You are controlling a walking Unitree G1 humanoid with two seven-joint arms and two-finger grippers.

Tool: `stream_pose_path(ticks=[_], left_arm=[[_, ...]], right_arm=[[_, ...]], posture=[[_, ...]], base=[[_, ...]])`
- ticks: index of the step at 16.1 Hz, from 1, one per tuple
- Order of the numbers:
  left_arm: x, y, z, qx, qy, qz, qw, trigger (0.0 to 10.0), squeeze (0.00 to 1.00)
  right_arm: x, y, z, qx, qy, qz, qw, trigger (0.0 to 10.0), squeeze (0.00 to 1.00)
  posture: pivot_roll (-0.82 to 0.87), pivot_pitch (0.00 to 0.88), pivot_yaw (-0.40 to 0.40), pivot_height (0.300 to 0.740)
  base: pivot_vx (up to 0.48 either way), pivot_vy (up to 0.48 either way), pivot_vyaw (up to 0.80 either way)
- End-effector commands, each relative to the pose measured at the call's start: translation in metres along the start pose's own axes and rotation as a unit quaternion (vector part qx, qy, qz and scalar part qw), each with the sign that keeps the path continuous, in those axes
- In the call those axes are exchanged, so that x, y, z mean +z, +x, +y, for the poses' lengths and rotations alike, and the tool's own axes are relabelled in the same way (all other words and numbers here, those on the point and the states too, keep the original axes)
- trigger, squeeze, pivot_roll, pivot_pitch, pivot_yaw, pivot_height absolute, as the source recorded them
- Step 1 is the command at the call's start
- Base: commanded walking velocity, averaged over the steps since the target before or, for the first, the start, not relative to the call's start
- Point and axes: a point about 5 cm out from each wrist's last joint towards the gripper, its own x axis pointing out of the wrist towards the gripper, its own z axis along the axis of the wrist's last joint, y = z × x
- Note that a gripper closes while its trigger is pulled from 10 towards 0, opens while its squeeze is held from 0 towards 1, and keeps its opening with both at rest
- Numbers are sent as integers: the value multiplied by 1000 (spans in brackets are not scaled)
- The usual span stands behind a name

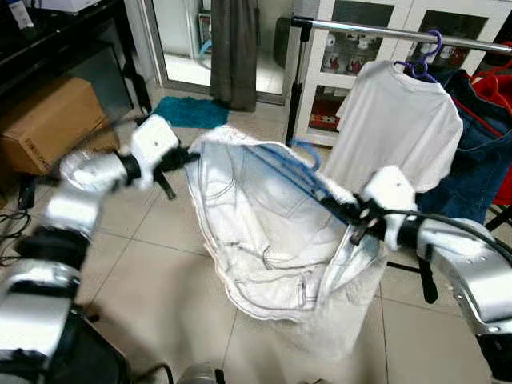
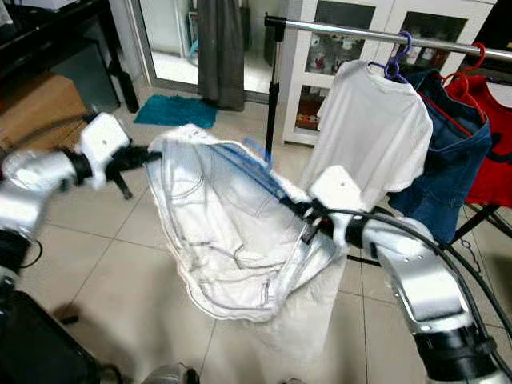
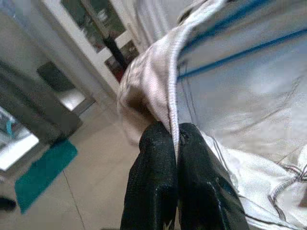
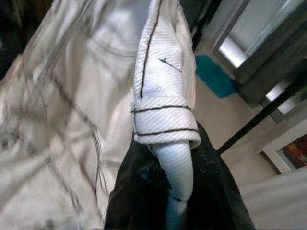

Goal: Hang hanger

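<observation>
A white garment [image 1: 264, 232] with dark stitching hangs spread open between my two grippers, above the tiled floor. A blue hanger [image 1: 292, 172] runs through its top, its hook poking up at the middle. My left gripper [image 1: 190, 155] is shut on the garment's left edge; in the left wrist view the cloth's hem is pinched between the black fingers [image 3: 153, 163]. My right gripper [image 1: 348, 214] is shut on the right end, where a rolled white band [image 4: 165, 120] sits between its fingers. The metal clothes rail [image 1: 384, 32] runs across the upper right, behind the garment.
On the rail hang a white T-shirt [image 1: 396, 128] on a purple hanger, a denim garment [image 1: 472, 168] and a red one [image 2: 488, 136]. The rack's black post [image 1: 294, 88] stands just behind the garment. A cardboard box [image 1: 48, 120] and a teal mat [image 1: 190, 112] lie to the left.
</observation>
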Motion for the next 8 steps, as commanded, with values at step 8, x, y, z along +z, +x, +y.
stream_pose_path(ticks=[8], left_arm=[[38,-5,3,-111,58,-49,991,0,0]], right_arm=[[4,7,-12,-2,-84,69,994,0,0]], posture=[[10,0,-17,740]], base=[[0,0,0]])
